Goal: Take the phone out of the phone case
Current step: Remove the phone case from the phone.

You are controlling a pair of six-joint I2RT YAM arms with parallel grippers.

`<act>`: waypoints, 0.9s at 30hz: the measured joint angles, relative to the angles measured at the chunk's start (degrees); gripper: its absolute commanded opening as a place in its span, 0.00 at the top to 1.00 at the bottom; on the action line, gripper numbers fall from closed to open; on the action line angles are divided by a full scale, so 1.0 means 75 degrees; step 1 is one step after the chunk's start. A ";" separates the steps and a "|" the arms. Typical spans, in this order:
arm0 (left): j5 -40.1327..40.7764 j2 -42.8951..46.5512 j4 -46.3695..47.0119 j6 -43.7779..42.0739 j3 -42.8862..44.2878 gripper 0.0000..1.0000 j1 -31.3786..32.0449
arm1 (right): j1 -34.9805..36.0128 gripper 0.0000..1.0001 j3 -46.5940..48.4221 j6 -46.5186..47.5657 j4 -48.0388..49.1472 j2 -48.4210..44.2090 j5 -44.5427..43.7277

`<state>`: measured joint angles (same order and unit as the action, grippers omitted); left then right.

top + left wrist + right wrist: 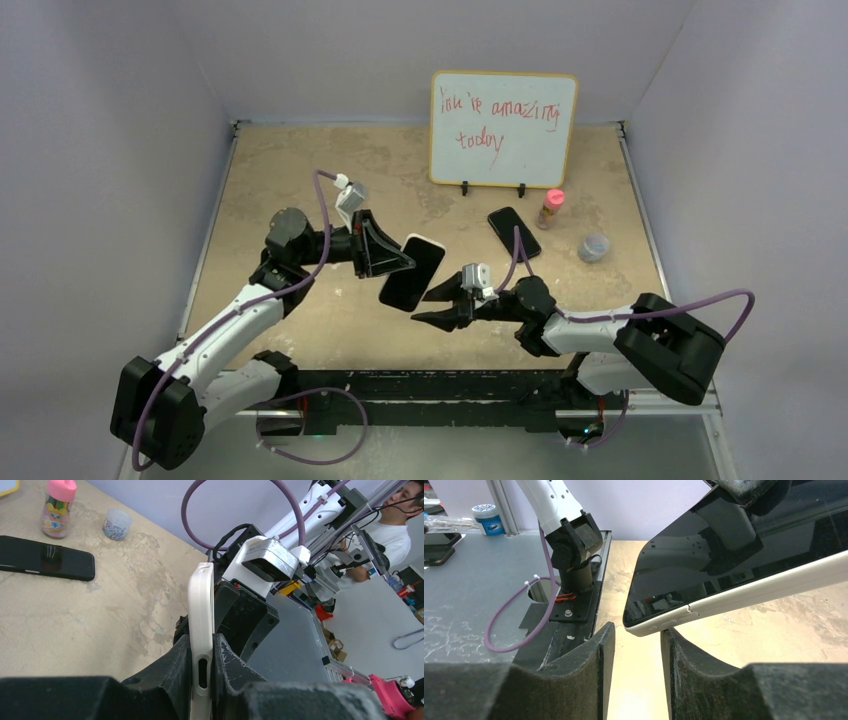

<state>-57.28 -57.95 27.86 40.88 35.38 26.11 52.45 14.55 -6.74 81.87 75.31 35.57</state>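
Top external, beige table (300, 170), lavender walls (300, 60), phone (412, 272) aloft

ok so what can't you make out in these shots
- Seam between phone and case: the left wrist view shows only the case's edge, its lower end buried in the left gripper.
- Right wrist view: phone's far end cut off by the frame; whether the right gripper touches it is unclear.
- Top view: jar contents too small.

phone (664, 590) cropped at right, case (201, 630) base hidden
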 measured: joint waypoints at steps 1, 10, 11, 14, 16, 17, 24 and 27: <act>-0.0012 0.0000 0.0044 0.0000 0.0000 1.00 0.0038 | 0.0000 0.61 0.0000 -0.0015 0.0003 0.0006 0.0000; -0.0140 -0.0152 0.0597 0.0213 0.0000 1.00 0.0289 | 0.0000 0.76 0.0000 -0.0070 0.0061 0.0012 0.0032; -0.0160 -0.0166 0.0638 0.0248 0.0000 1.00 0.0291 | 0.0000 0.78 0.0000 -0.0099 0.0061 0.0020 0.0055; -0.0280 -0.0265 0.0764 0.0388 0.0003 1.00 0.0294 | 0.0000 0.83 0.0003 -0.0119 0.0061 0.0050 0.0146; -0.0312 -0.0373 0.0784 0.0484 0.0015 1.00 0.0294 | 0.0000 0.87 0.0012 -0.0102 0.0029 0.0050 0.0195; -0.0321 -0.0437 0.0781 0.0536 0.0032 1.00 0.0294 | 0.0000 0.88 0.0015 -0.0090 -0.0017 0.0050 0.0198; -0.0303 -0.0726 0.0635 0.0720 0.0119 1.00 0.0294 | 0.0000 0.98 0.0017 0.0085 -0.0245 0.0047 0.0163; -0.0216 -0.0758 0.0597 0.0845 0.0119 1.00 0.0323 | 0.0006 0.99 0.0015 0.0192 -0.0358 0.0035 0.0006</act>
<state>-58.89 -63.64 32.34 47.22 36.27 28.53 52.49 14.66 -5.30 79.18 75.57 35.62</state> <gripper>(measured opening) 0.178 0.230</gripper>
